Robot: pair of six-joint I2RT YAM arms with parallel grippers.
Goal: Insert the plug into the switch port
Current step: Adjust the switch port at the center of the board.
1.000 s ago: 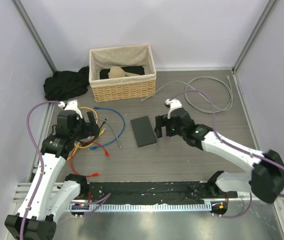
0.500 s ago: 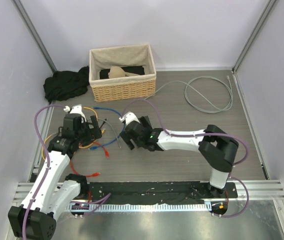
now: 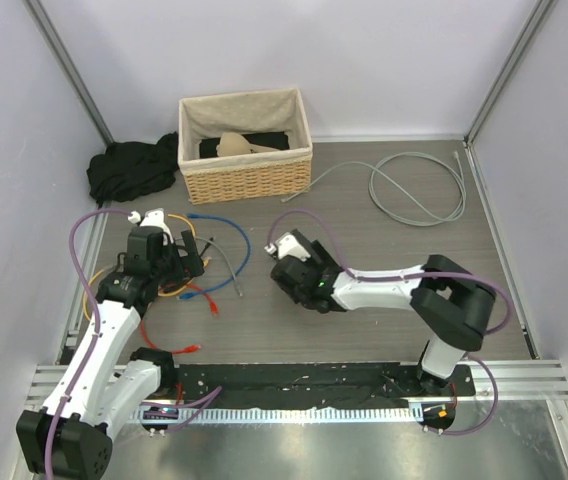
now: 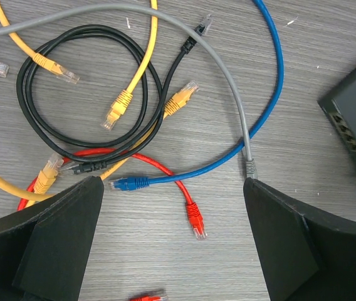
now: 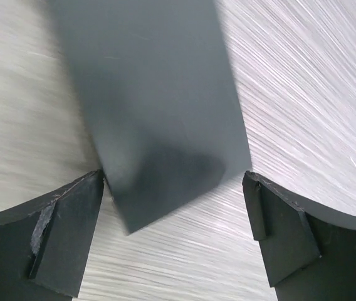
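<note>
The switch [image 5: 153, 94] is a flat dark-grey box, blurred in the right wrist view. My right gripper [image 5: 175, 207] is open, with its fingers on either side of the box's near end. In the top view this gripper [image 3: 289, 268] covers the switch. One corner of the switch [image 4: 353, 125], with its row of sockets, shows in the left wrist view. My left gripper [image 4: 173, 226] is open and empty above loose cable ends: a red plug [image 4: 195, 221], a blue plug [image 4: 128, 183] and a grey plug [image 4: 250, 168]. It sits left of the switch in the top view [image 3: 190, 262].
Yellow plugs [image 4: 181, 99] and a black cable loop [image 4: 84, 94] lie tangled with the others. A wicker basket [image 3: 246, 175] and a black cloth [image 3: 129, 168] stand at the back left. A coiled grey cable [image 3: 414, 190] lies at the back right.
My right arm swung left from the switch's right side, passed over it, then came back a little and now straddles it. My left gripper dropped closer to the cables, then held still.
</note>
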